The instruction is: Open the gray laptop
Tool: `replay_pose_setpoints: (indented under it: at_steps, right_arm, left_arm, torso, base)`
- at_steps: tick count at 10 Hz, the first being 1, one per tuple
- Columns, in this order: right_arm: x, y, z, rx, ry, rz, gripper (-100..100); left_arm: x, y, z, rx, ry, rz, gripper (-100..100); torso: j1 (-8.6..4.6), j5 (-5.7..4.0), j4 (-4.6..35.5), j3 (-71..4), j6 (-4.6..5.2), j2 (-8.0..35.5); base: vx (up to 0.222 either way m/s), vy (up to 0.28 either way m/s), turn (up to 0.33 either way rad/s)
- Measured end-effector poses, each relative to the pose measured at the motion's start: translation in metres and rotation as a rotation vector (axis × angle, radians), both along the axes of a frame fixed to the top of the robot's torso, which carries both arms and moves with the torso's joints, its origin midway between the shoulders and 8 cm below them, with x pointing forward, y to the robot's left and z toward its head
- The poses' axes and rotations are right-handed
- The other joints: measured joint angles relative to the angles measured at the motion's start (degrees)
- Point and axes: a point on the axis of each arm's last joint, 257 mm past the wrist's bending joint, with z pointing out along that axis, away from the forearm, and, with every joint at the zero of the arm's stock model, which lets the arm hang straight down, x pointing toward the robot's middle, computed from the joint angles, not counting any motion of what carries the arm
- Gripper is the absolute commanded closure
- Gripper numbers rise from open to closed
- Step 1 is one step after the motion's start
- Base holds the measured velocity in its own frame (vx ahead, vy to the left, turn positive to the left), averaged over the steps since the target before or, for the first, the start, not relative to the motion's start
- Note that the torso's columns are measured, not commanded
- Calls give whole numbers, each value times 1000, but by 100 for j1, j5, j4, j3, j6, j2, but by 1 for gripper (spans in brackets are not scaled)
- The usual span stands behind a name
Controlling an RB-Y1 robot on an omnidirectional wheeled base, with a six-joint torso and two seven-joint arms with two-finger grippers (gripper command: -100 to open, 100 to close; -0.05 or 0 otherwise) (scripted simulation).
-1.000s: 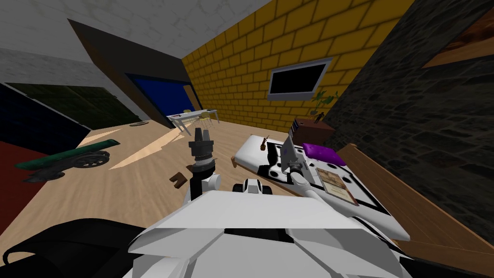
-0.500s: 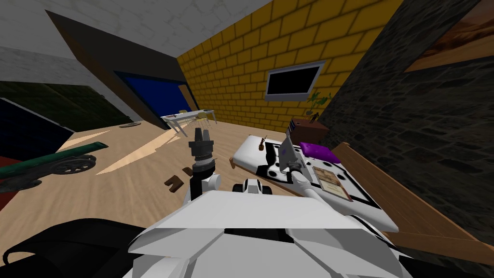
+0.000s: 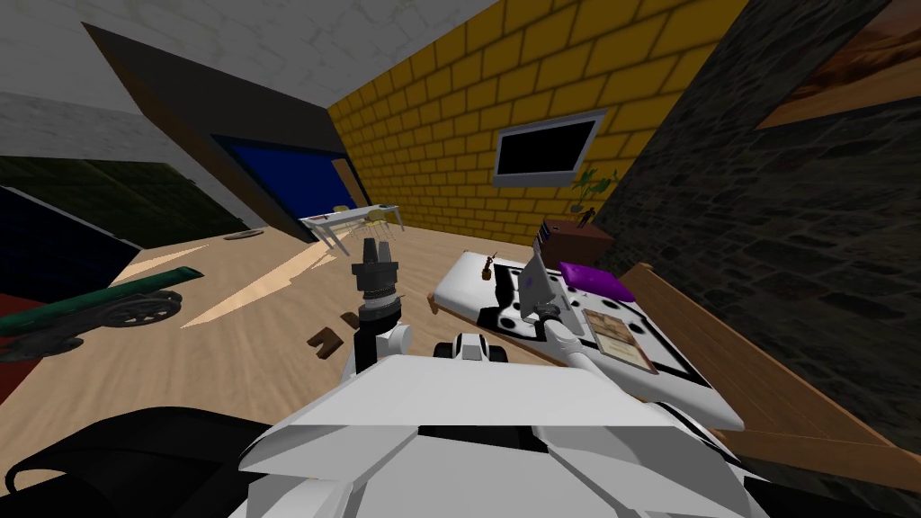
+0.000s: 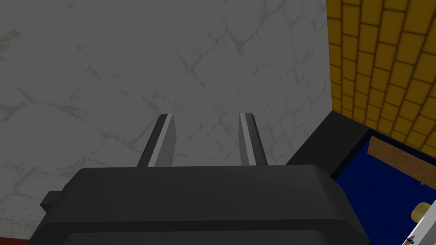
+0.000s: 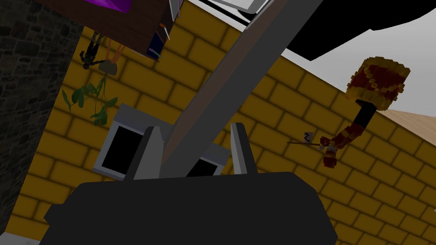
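Your right hand [image 5: 193, 142] is hovering over the bed [image 3: 460, 283] with its two fingers standing wide apart, and the free edge of the gray laptop [image 5: 242, 72] lid is passing between them. The lid is resting against one finger [image 5: 150, 149] and leaving a gap to the other, so the hand is straddling the lid, not clamping it. In the head view you are seeing the laptop sitting on the bed's black-and-white patterned cover, its lid standing steeply raised, with the hand right at the lid. A purple pillow [image 3: 601, 283] is lying just beyond the laptop, toward the dark stone wall, and a flat brown panel [image 3: 621, 342] is lying on the cover beside your arm. A small brown figure [image 3: 487, 268] is standing on the bed on the laptop's other side. A dark wooden nightstand [image 3: 576, 241] is carrying a potted plant [image 3: 595, 184] against the yellow brick wall [image 3: 432, 135], below a window [image 3: 547, 148]. Your left hand [image 3: 376, 238] is pointing upward in front of you, away from the bed, its fingers spread wide and holding nothing.
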Motion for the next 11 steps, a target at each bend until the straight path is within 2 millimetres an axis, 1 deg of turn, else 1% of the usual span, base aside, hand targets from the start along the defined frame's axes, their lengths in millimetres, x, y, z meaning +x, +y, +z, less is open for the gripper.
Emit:
replay_pose_setpoints:
  at_steps: [1, 2, 3, 4, 5, 6, 7, 9, 11]
  right_arm:
    - [-1, 1, 1, -4, 2, 3, 100]
    - [1, 7, -1, 37, 0, -6, 100]
    - [3, 9, -5, 62, 11, -3, 100]
    - [3, 12, -13, 72, 31, 10, 100]
    - [1, 18, -17, 96, 37, 22, 100]
    - [0, 21, -19, 83, 50, 48, 100]
    - [-2, 22, -20, 84, 55, 59, 100]
    - [2, 33, -25, 146, 47, 64, 100]
    - [3, 38, -27, 183, 45, 82, 100]
  left_arm:
    - [0, 0, 0, 0, 0, 0, 0]
    - [0, 0, 0, 0, 0, 0, 0]
    - [0, 0, 0, 0, 0, 0, 0]
    - [0, 0, 0, 0, 0, 0, 0]
    - [0, 0, 0, 0, 0, 0, 0]
    - [0, 0, 0, 0, 0, 0, 0]
    - [0, 0, 0, 0, 0, 0, 0]
    - [0, 0, 0, 0, 0, 0, 0]
    - [0, 0, 0, 0, 0, 0, 0]
  torso:
    - [1, 5, 3, 3, 8, 9]
    - [-9, 14, 2, 4, 38, 14]
    - [-25, 6, -5, 5, 32, 9]
    - [-25, -6, -4, 2, 8, 1]
    - [-3, 0, 9, 6, -4, 12]
    - [10, 6, 13, 11, -7, 12]
    - [18, 15, 17, 10, 1, 16]
    - [-1, 22, 18, 7, 19, 13]
    - [13, 12, 24, 18, -10, 23]
  base:
    - [31, -10, -192]
    - [34, -6, -123]
    - [12, -12, -32]
    - [-2, -18, -5]
    - [-5, -12, 11]
    - [-1, 0, 15]
    - [33, -9, -171]
    - [26, -10, -84]
    - [-2, -11, 0]
